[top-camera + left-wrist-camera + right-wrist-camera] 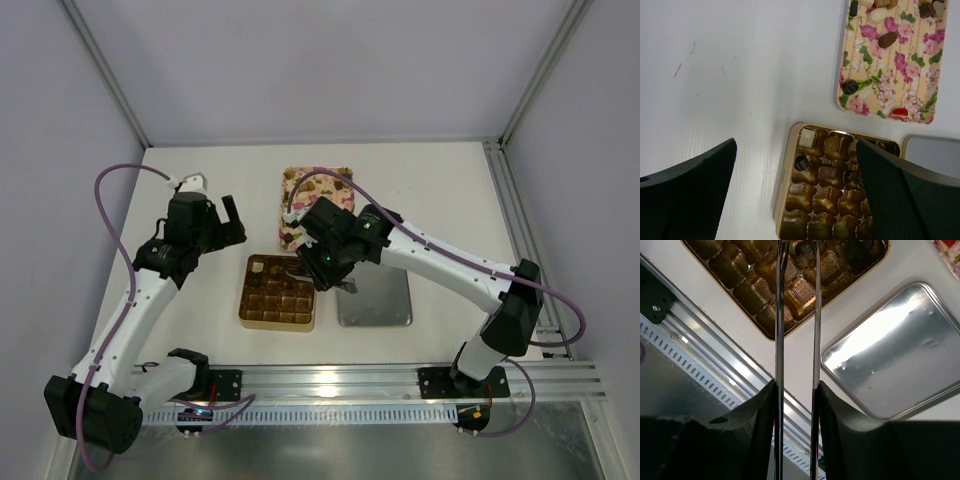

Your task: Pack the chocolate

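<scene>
The gold box (277,293) holds a few chocolates in its far cells: a cream-white one (807,136) and dark ones (801,163) (827,173). More chocolates (887,39) lie on the pink flowered tray (318,205) behind it. My right gripper (320,270) holds thin metal tongs (779,315), whose tips reach over the box's cells (800,290). I cannot tell if the tips hold a piece. My left gripper (232,222) is open and empty, hovering left of the box; the box's rim (785,185) and the tray (900,75) show in the left wrist view.
A silver lid (375,296) lies right of the box, and it also shows in the right wrist view (895,355). An aluminium rail (400,380) runs along the near table edge. White enclosure walls stand at the back and sides.
</scene>
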### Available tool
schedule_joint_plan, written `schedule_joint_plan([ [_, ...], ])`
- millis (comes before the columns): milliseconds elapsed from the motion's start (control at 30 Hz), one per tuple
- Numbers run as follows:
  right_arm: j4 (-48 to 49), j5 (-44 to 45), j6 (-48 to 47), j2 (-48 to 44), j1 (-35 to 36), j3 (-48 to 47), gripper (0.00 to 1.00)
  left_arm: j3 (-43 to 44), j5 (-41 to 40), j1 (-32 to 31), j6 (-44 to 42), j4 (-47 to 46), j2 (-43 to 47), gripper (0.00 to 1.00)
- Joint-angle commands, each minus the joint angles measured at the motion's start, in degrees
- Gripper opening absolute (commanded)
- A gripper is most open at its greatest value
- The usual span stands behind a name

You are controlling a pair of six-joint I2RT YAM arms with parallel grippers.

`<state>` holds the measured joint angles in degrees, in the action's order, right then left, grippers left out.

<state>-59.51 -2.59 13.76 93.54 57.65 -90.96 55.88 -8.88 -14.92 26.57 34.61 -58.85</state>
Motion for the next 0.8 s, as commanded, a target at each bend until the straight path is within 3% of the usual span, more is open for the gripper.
schedule_joint_plan([
  [0,2.03,-0.05,0.30,0.07,0.36,-0.53,0.40,0.55,0.18,0.06,-0.29,-0.16,1.19,1.00],
  [267,0.80,4.24,-0.22,0.07,-0.51,-3.87,0.40,0.64,0.01,0.06,-0.20,-0.16,1.28,1.00],
  [433,0.44,5.23,-0.92,-0.55,-5.52,-9.23,0.41,0.55,0.01,0.06,-0.20,-0.16,1.19,1.00],
  [767,-0.79,5.84,-5.85,9.89,-12.12,-19.86,0.44,0.64,0.27,0.06,-0.20,-0.25,0.14,1.00],
])
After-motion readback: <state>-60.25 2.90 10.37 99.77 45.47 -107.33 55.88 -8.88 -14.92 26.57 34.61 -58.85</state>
